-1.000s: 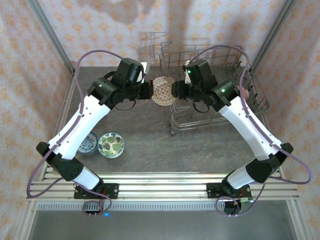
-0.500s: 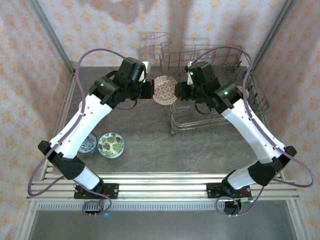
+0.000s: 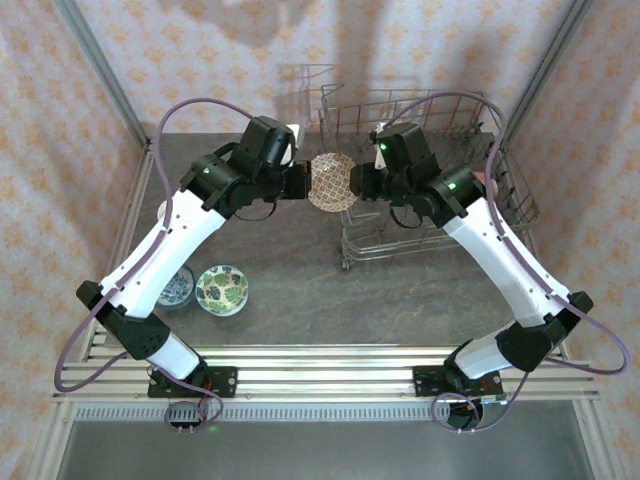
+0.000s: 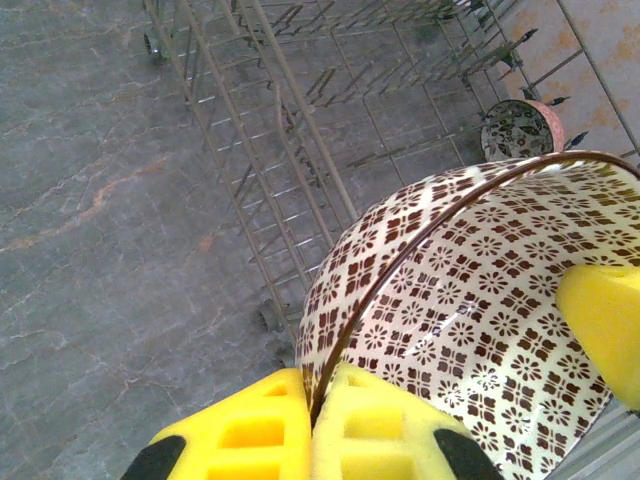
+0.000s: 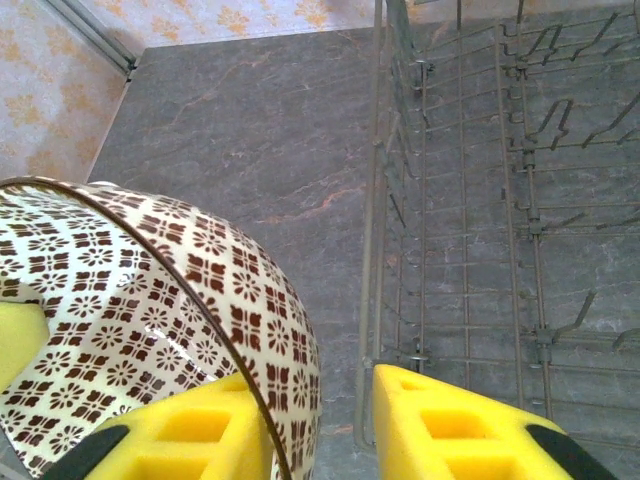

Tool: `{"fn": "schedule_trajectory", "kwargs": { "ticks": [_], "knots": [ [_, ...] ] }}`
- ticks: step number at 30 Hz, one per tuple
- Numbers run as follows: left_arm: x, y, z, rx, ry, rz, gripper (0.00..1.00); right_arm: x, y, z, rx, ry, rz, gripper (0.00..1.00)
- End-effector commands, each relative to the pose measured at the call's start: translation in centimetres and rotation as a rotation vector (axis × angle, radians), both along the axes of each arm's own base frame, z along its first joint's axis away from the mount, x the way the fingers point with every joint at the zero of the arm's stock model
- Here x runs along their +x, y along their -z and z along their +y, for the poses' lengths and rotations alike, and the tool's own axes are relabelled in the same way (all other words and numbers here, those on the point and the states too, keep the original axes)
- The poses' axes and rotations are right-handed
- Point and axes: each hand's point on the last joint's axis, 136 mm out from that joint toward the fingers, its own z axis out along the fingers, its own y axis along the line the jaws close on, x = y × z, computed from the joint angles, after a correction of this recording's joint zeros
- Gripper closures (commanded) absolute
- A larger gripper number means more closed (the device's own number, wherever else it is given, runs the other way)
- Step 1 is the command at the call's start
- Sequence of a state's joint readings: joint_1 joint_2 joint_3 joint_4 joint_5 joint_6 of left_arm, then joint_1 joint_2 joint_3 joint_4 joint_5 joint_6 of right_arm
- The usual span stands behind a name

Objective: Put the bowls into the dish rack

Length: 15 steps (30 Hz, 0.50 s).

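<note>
A grey, marbled worktop [image 3: 300, 270] lies under both tools, closed in by pale floral walls [image 3: 200, 60] and metal posts [image 3: 100, 70] at the far corners. Between the tools hangs a bowl [image 3: 329, 182], tipped on its side, cream with a brown lattice of small flowers inside and out and a thin dark rim. The left tool [image 3: 297, 183] is clamped tight on that rim, one finger inside and one outside. The right tool [image 3: 358, 185] stands apart astride the opposite rim: one finger [image 5: 190, 435] sits inside the bowl, the other [image 5: 460, 430] is clear of the outer wall with a gap. The rack [image 5: 462, 250], grey wire with upright tines, spreads below and beyond the right tool; its left edge runs just under the bowl. A pink bowl [image 4: 520, 130] stands among the tines past the left tool's tips. Below the left tool the worktop is bare stone. Well back toward that arm's base, a blue bowl [image 3: 176, 287] and a green bowl [image 3: 222, 290] sit just beside each other.
</note>
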State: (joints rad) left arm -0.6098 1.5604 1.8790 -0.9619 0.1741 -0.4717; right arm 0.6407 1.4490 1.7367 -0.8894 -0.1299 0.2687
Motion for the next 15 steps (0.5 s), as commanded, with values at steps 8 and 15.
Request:
{"fn": "schedule_trajectory", "kwargs": {
  "ticks": [8,15],
  "knots": [
    [0.1,-2.5,-1.3,-0.071,-0.007,-0.062,1.0,0.4,0.1,-0.2,0.0,0.028,-0.009,0.84],
    [-0.1,-1.4,-2.1,-0.078,0.001,-0.031,1.0,0.4,0.2,-0.8,-0.017,0.052,-0.014,0.93]
  ]
}}
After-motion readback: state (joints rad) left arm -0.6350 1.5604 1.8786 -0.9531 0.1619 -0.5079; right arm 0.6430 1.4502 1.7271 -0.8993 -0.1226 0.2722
